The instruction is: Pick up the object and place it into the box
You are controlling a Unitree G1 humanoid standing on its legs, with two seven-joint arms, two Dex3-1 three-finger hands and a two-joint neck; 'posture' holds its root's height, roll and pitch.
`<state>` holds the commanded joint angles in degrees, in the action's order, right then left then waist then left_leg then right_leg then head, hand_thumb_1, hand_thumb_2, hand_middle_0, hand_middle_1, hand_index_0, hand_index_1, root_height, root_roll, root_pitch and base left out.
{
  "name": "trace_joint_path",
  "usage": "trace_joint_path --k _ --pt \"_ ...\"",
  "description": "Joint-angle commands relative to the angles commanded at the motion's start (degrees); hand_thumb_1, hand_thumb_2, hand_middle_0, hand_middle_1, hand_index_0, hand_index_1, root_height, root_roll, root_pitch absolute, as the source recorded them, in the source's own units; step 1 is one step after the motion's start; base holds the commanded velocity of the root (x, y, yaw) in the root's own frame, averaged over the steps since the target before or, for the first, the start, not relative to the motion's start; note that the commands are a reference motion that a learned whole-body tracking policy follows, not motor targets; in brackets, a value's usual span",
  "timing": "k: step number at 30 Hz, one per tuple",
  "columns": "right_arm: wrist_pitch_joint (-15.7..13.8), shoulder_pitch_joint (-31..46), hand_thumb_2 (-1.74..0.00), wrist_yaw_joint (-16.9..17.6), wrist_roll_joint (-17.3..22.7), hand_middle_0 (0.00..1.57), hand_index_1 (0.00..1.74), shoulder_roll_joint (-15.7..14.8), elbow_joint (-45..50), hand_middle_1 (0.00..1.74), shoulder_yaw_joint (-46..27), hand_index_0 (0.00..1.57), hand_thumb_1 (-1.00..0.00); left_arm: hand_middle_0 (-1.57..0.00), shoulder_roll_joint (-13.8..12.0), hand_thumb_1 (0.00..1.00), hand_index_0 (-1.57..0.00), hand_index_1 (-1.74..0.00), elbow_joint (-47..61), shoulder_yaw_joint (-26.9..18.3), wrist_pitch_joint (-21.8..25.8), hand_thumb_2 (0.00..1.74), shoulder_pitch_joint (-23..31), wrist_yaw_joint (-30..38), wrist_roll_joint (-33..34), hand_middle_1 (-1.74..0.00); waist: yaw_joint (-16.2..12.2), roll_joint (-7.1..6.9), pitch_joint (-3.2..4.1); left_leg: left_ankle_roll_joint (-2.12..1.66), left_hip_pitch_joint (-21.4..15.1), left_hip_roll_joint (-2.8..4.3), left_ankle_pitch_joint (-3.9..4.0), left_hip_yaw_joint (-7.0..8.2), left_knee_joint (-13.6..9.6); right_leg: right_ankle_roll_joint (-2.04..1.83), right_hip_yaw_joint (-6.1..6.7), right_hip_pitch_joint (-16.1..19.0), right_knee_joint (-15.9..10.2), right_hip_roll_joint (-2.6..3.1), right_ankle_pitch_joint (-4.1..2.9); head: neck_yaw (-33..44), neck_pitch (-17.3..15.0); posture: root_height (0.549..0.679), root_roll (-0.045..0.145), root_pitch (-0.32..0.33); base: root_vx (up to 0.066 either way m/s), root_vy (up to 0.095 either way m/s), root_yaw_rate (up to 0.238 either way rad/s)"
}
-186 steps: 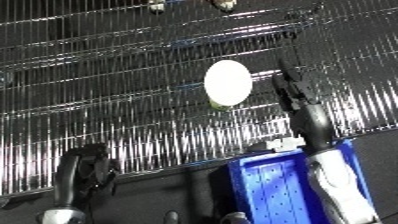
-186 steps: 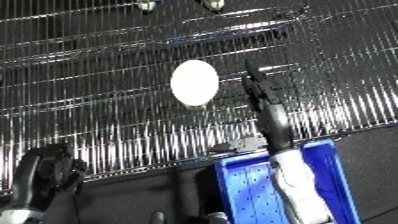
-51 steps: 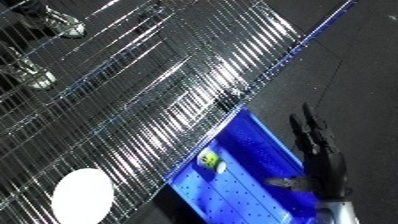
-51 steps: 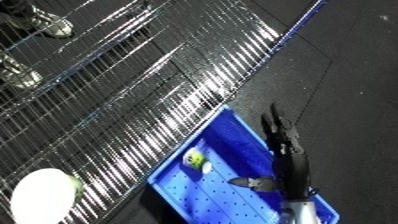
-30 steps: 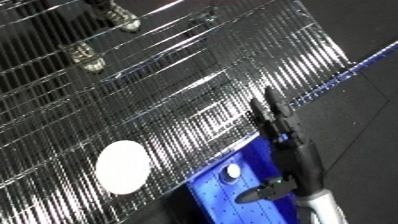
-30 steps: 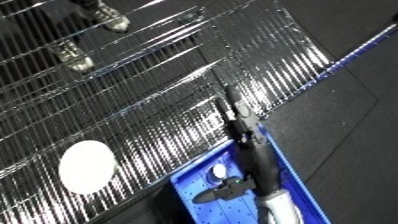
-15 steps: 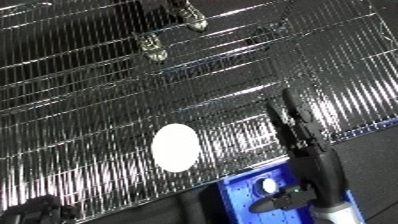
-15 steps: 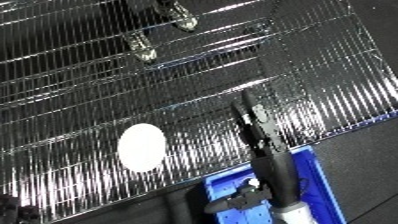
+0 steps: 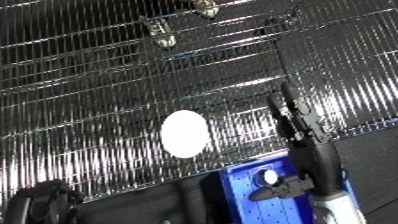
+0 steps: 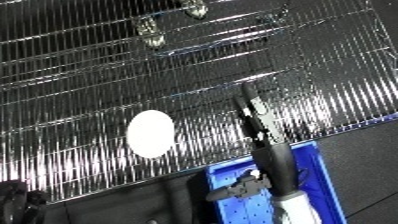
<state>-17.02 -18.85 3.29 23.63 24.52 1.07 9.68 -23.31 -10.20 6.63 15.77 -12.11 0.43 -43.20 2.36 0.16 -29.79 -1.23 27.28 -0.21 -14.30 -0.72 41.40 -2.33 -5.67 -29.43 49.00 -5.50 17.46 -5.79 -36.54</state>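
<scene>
White and oval, the object (image 9: 185,133) lies flat on the shiny wire-grid surface (image 9: 98,100), just up and left of the blue bin (image 10: 313,170). Over the bin's far rim the right hand (image 9: 298,120) reaches out with its fingers straight and holding nothing, pointing across the grid well right of the object. The left hand (image 9: 40,202) is only a dark shape at the lower left corner, its fingers impossible to make out.

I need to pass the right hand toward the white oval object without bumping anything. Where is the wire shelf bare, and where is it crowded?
Bare wire shelf lies left of the white oval object and between it and the right hand. Crowded: the two grey shoes at the top, and the blue bin below the hand.
</scene>
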Motion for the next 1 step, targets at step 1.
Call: trace_joint_path --k 1 --pt "0.28 -0.40 0.00 0.03 -0.18 0.00 0.00 0.03 -0.28 0.00 0.19 0.00 0.00 -1.57 0.00 1.00 -1.57 -1.74 -0.12 0.08 -0.01 1.74 -0.16 0.02 0.02 -1.74 0.10 0.04 0.00 0.00 0.10 -0.06 -0.05 0.00 0.14 0.02 -0.03 -0.09 0.15 -0.03 0.06 0.21 -0.42 0.630 0.063 0.023 0.030 0.005 0.064"
